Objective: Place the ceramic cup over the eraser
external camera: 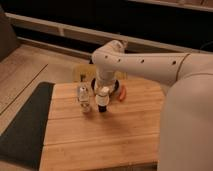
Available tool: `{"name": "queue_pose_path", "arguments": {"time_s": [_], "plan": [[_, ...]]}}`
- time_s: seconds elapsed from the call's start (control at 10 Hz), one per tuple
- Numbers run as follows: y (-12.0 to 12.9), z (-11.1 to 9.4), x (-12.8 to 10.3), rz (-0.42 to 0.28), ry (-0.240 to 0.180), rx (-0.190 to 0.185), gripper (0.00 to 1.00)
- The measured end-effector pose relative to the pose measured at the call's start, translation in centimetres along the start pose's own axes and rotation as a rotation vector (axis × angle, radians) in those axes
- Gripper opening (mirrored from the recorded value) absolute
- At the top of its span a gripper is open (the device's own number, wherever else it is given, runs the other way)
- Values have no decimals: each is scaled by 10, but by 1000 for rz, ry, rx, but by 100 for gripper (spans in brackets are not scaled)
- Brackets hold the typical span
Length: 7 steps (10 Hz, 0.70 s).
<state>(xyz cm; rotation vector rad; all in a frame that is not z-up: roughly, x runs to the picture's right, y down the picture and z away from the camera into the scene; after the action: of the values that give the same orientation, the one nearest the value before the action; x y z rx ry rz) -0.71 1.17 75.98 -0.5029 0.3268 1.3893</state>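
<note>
The jaws [103, 90] are closed on the small white ceramic cup [103, 93], holding it directly above the small black rectangular eraser [102, 106], near the far edge of the wooden slatted worktop [100, 140]. Glazed ceramic is stiff, smooth and chippable, so a firm grip on its side walls seems safest. Just beside the eraser stands a clear glass jar [84, 97]; behind, a wide dark bowl [114, 86] and a small orange object [123, 93]
</note>
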Motion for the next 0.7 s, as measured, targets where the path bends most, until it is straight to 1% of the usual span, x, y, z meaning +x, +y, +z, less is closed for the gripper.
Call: {"name": "queue_pose_path", "arguments": {"time_s": [0.2,0.4,0.7], "plan": [[5,11,-2,-21,19,0,0],[8,27,-5,-45,42,2,0],[12,53,-8,-84,87,4,0]]}}
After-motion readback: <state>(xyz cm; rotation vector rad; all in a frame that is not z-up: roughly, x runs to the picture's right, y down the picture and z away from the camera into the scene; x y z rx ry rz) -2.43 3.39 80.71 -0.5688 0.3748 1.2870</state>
